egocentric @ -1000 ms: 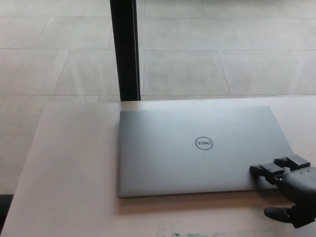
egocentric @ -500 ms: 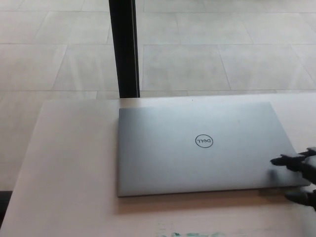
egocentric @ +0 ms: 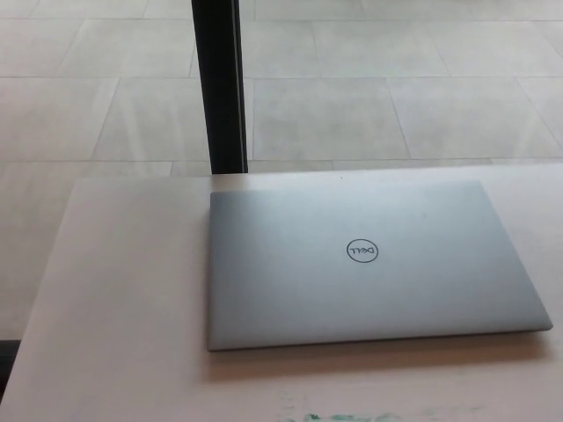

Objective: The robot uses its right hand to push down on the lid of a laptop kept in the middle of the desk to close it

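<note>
- Laptop (egocentric: 369,264): is lying mid-worktop (egocentric: 114,299), lid apparently flat down, though the seam is being shown too faintly to confirm; long axis is running left to right.
- Hands: neither is being shown, so finger state cannot be told; nearer hand cannot be judged.

pale desk (egocentric: 114,290), closed silver laptop (egocentric: 369,264) lying flat on it

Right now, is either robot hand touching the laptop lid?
No; the closed laptop lies flat on the desk with no robot hand in view.
</note>
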Robot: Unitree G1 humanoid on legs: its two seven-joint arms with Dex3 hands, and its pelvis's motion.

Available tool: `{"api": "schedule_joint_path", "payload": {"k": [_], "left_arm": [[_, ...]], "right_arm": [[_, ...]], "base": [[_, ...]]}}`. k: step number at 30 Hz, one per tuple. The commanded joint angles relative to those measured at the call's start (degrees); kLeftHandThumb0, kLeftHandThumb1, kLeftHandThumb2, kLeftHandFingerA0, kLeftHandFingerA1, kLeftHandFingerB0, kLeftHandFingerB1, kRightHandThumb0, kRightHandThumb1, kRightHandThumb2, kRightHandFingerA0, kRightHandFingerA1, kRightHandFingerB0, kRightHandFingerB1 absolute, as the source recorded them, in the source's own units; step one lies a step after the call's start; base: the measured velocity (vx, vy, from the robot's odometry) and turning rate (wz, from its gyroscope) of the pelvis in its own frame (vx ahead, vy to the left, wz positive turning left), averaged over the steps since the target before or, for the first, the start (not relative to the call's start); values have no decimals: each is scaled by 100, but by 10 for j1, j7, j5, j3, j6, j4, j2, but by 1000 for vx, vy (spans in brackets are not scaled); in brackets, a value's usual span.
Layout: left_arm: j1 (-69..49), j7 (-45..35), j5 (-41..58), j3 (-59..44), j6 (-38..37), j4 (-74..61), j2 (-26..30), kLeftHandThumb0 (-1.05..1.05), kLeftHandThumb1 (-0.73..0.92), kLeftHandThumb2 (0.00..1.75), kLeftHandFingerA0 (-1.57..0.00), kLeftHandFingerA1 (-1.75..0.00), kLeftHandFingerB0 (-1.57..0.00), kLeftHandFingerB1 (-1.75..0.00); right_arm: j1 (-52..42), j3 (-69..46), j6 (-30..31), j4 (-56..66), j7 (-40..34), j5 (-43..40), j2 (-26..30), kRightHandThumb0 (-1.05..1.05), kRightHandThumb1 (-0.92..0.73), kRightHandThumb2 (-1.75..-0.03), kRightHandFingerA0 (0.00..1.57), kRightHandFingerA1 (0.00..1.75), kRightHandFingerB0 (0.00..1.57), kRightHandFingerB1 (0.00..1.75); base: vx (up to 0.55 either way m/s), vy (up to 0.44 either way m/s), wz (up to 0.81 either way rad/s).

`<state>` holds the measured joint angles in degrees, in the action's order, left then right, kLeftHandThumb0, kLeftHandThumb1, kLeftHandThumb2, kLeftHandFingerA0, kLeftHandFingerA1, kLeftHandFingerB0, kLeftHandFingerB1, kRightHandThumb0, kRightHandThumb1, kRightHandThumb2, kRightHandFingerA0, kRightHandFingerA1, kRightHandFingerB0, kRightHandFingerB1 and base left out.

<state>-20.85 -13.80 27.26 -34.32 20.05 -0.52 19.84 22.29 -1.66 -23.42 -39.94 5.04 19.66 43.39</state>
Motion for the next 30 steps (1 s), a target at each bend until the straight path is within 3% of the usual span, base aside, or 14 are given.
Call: {"api": "schedule_joint_path", "payload": {"k": [1,2,7,8,9,10,11,15,17,23,25,26,27,30], "left_arm": [[-20,-5,1,-8,3,6,-6,-93,65,114,-2,-43,-5,-35],[-22,0,-1,-8,3,4,-9,-99,89,67,0,-51,-2,-44],[-20,-4,0,-7,1,17,-8,-96,68,117,0,-36,-9,-30],[-22,-1,-1,-7,0,17,-11,-101,88,67,0,-47,-1,-42],[-21,2,0,-9,0,19,-12,-91,63,114,0,-40,-6,-32],[-21,2,0,-9,0,19,-12,-91,63,114,0,-40,-6,-32],[-18,-1,6,-12,-3,22,-17,-102,87,67,0,-49,0,-43],[-21,15,6,-12,21,5,-14,-102,88,67,-1,-49,-4,-43],[-20,9,3,-15,12,16,-10,-102,87,66,0,-51,-2,-43],[-16,13,1,-18,9,48,-12,-94,63,115,-4,-58,0,-39],[-16,17,4,-22,14,47,-13,-94,63,114,-9,-61,0,-42],[-14,21,-1,-23,11,56,-12,-103,85,66,-5,-57,-3,-45],[-11,22,-1,-24,15,56,-9,-93,63,114,-4,-57,-1,-46],[-8,25,0,-23,23,51,-8,-88,63,113,0,-52,-3,-41]], "right_arm": [[-115,-286,-35,-64,-12,-242,39,-85,-91,-67,28,74,44,48],[-123,-306,-36,-82,-10,-252,38,-87,-91,-67,27,80,45,52],[-130,-346,-43,-140,-22,-253,35,-90,-71,-107,36,81,41,65],[-135,-366,-19,-169,-42,-254,37,-96,-86,-69,28,87,43,70],[-138,-372,-13,-184,-55,-250,38,-91,-72,-118,26,77,39,73],[-137,-377,-15,-186,-53,-247,38,-91,-72,-118,26,77,39,73],[-134,-395,-16,-221,-64,-258,37,-90,-74,-118,28,80,39,75],[-136,-438,10,-258,-95,-274,18,-105,-76,-121,20,85,31,82],[-138,-471,29,-274,-92,-299,2,-105,-91,-63,14,114,13,96],[-142,-496,20,-291,-83,-297,-17,-103,-86,-64,15,122,15,102],[-141,-496,22,-293,-76,-292,-19,-97,-65,-112,26,90,25,83],[-144,-488,18,-293,-78,-282,-22,-105,-71,-118,24,91,23,84],[-140,-490,13,-290,-68,-284,-31,-101,-89,-62,10,122,10,103],[-135,-485,-4,-302,-59,-279,-43,-101,-85,-63,13,113,21,97]], "base": [[0,0,0],[0,0,0],[0,0,0],[0,0,0],[0,0,0],[0,0,0],[0,0,0],[0,0,0],[0,0,0],[0,0,0],[0,0,0],[0,0,0],[0,0,0],[0,0,0]]}}
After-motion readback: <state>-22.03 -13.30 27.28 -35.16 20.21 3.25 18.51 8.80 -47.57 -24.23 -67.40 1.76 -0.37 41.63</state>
